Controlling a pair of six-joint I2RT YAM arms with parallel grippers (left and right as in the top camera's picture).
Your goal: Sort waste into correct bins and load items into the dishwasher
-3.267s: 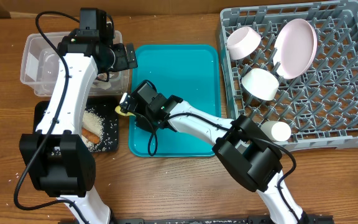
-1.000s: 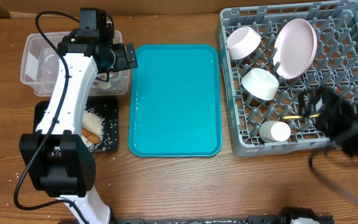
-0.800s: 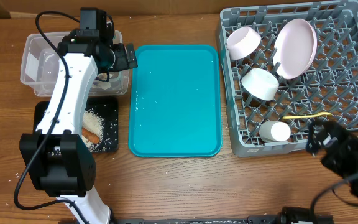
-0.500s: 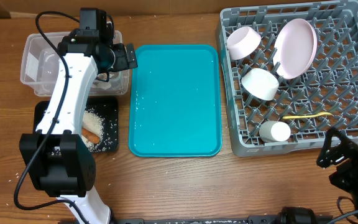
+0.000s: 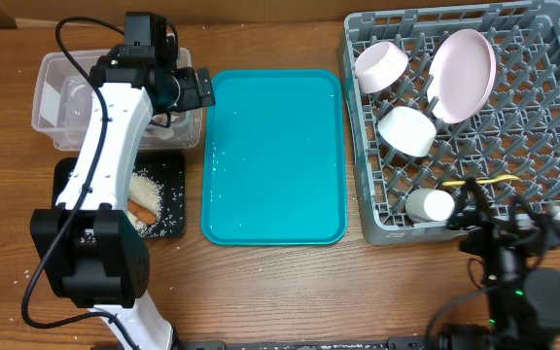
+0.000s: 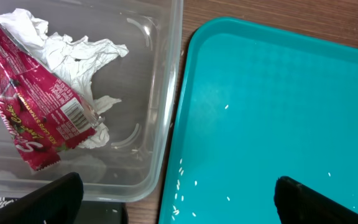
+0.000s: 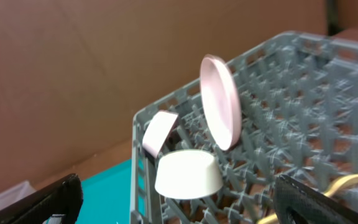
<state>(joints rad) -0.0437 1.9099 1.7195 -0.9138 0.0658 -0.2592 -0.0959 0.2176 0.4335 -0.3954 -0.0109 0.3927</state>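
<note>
In the grey dishwasher rack (image 5: 552,58) stand the plate (image 5: 462,75) and two bowls (image 5: 381,64) (image 5: 406,130). The cup (image 5: 429,205) and yellow spoon (image 5: 489,180) lie near its front. My right gripper (image 5: 502,219) hovers open and empty at the rack's front edge, facing the bowl (image 7: 188,174) and plate (image 7: 219,102). My left gripper (image 5: 197,89) hangs open and empty between the clear tub (image 5: 52,92) and the teal tray. The tub holds the red wrapper (image 6: 36,112) with tissue (image 6: 73,53). The black tray (image 5: 168,170) holds rice (image 5: 154,194) and the sausage stick (image 5: 142,209).
The teal tray (image 5: 275,156) lies between the bins and the rack, with a few rice grains (image 6: 182,186) near its left edge. A few grains are scattered on the wooden table (image 5: 261,282) at the front left. The right arm's base stands at the table's front right.
The spoon has gone from the teal tray into the rack and lies there loose. My right arm moved from the teal tray to the rack's front edge. The left arm has not moved.
</note>
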